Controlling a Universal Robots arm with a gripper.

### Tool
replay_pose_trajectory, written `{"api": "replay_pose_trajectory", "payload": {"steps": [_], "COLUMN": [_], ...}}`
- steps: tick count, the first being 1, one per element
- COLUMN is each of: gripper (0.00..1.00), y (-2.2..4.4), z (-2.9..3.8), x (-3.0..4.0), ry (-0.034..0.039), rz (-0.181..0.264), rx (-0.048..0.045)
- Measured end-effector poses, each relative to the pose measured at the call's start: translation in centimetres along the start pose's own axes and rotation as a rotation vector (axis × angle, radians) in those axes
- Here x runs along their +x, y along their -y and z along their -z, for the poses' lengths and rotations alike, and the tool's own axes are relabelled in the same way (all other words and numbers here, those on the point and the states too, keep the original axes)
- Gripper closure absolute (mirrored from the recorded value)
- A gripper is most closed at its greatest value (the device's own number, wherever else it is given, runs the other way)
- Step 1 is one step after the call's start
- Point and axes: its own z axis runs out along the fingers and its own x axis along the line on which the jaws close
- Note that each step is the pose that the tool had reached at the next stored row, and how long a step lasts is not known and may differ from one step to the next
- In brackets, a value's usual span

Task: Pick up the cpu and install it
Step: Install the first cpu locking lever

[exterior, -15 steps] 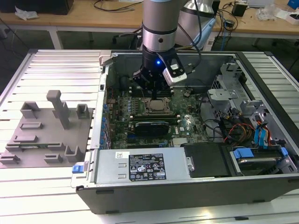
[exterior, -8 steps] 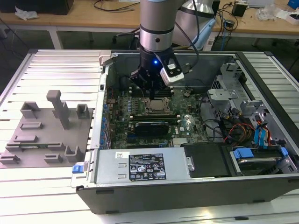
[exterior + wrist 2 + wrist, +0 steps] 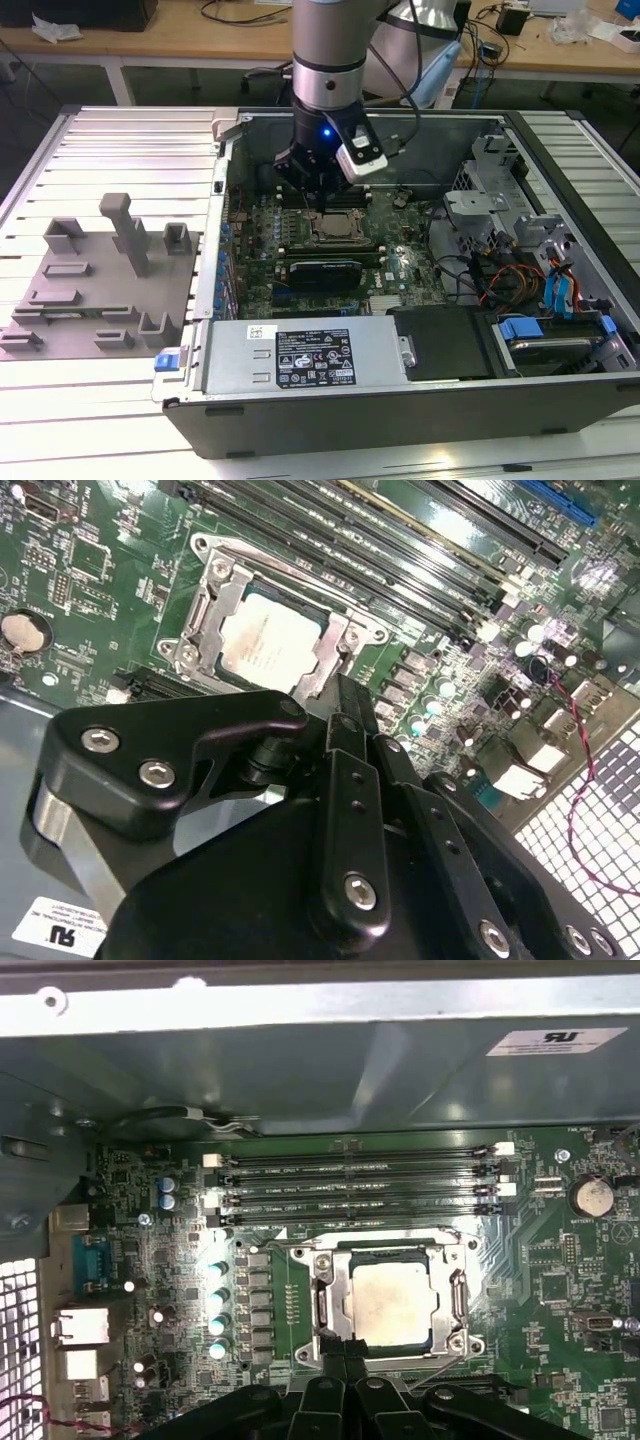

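Black gripper linkage is looming closest in both wrist views, its fingers pressed together into a single narrow tip with nothing between them. Just past that tip the cpu is lying flat inside the socket frame on the green motherboard, its pale metal lid facing up and framed by the silvery bracket. In the first wrist view the cpu is sitting just beyond the closed fingertips, so the chip is lying a little ahead of the gripper and below it rather than directly under it; being square, it is offering no long axis to align with. By the look of it the chip is already seated in its socket, though whether the retaining lever is latched cannot be told.

Beyond the socket, four memory slots are running parallel to its far edge, and a row of capacitors is standing beside it. In the exterior view the arm is reaching down into the open computer case, with the gripper hovering just above the socket. Well apart, toward the exterior view's left, grey upright blocks are standing on a fixture plate. Nothing is blocking the space between fingertips and chip.
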Motion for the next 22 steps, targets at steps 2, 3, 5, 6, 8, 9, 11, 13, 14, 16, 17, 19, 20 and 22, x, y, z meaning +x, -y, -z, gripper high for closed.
{"api": "replay_pose_trajectory", "payload": {"steps": [2, 3, 5, 6, 8, 9, 11, 13, 14, 16, 17, 19, 20, 22], "gripper": [0.89, 0.89, 0.89, 0.89, 0.89, 0.89, 0.89, 0.89, 0.89, 0.89, 0.89, 0.89, 0.89, 0.89], "y": [-0.05, -0.05, -0.07, -0.07, -0.09, -0.1, -0.14, -0.14, -0.13, -0.13, -0.12, -0.12, -0.12, -0.12], "z": [0.0, 0.0, 0.01, 0.01, 0.02, 0.02, 0.03, 0.03, 0.03, 0.03, 0.02, 0.02, 0.02, 0.02], "x": [0.35, 0.44, 0.77, 0.98, 1.36, 1.48, 2.07, 2.34, 2.45, 2.68, 2.79, 2.91, 2.91, 2.92], "ry": [0.0001, 0.0002, 0.0, 0.0001, 0.0001, 0.0001, 0.0001, 0.0001, 0.0001, 0.0001, 0.0002, 0.0002, 0.0003, 0.0001], "rz": [0.0, 0.0, 0.0, 0.0, 0.0, 0.0, 0.0, 0.0, 0.0, 0.0, 0.0, 0.0, 0.0, 0.0], "rx": [-0.0001, -0.0002, 0.0, -0.0001, -0.0001, -0.0001, -0.0001, -0.0001, -0.0005, -0.0025, -0.0035, -0.0042, -0.0042, -0.0043]}}
